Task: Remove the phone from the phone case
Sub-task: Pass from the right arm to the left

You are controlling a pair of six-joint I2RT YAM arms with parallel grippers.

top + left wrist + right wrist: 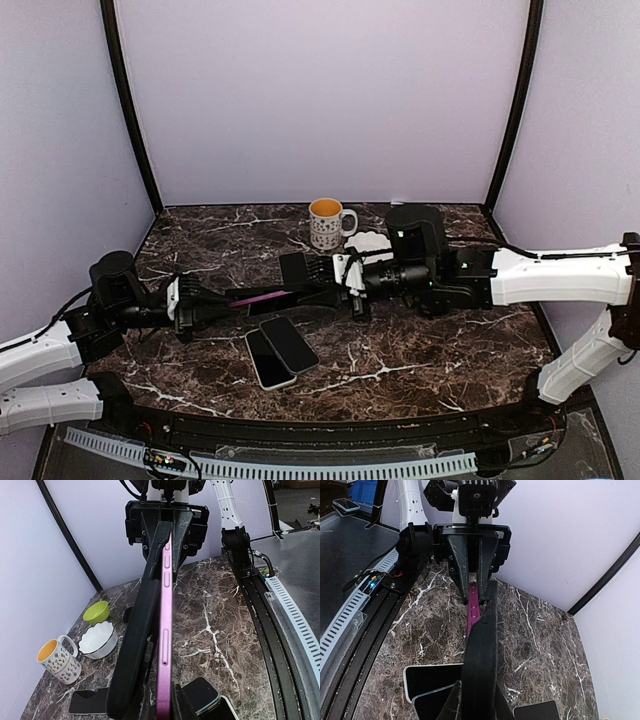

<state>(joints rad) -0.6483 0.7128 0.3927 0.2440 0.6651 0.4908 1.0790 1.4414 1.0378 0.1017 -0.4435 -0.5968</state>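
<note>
The pink case (262,297) is held in the air above the dark marble table (450,340), in front of the mug (328,222) and a little to its left, on the side of the arm bases. It stands on its thin edge, and only this edge with its side buttons is visible, so what sits inside it cannot be told. The left gripper (232,300) pinches the end of the case that is farther from the mug, with its 2 fingers closed on the 2 faces. The right gripper (298,283) pinches the end that is nearer to the mug, also with 1 finger on each face. The 2 grippers point at each other along the case. A white bowl (368,243) stands just beside the mug on its right, partly behind the right arm, and in the left wrist view a green bowl (97,612) stands beyond the white one. Farther in front of the mug than the case, a phone with a pale rim (270,360) lies flat on the table, and a darker phone (290,343) lies against it.
</note>
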